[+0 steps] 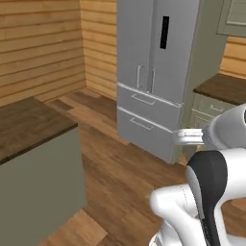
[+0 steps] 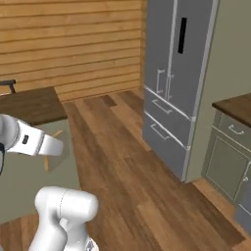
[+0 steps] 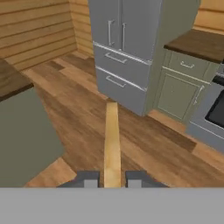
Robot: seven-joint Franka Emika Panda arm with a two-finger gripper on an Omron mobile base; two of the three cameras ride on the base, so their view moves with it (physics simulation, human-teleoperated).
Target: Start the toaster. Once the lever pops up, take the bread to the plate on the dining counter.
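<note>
In the hand view, the gripper (image 3: pixel 112 179) sits at the bottom centre, its two dark fingers (image 3: pixel 89 178) clenched on the bread (image 3: pixel 112 142). The slice is seen edge-on, a pale tan strip running up from between the fingers toward the middle of the frame, over the wood floor (image 3: pixel 83 113).

The dining counter (image 3: pixel 17 127) fills the left side of that view, dark brown top at upper left, sage-green side below it. The grey fridge (image 3: pixel 127 48) stands at top centre, with a green drawer cabinet (image 3: pixel 183 87) to its right under a dark counter top.

In the left base view the dining counter (image 1: pixel 33 158) occupies the left and lower left, the fridge (image 1: pixel 153 72) the upper middle, and the white arm (image 1: pixel 206 192) the lower right.

In the right base view the arm (image 2: pixel 29 139) reaches in from the left edge, before the dining counter (image 2: pixel 34 105).
</note>
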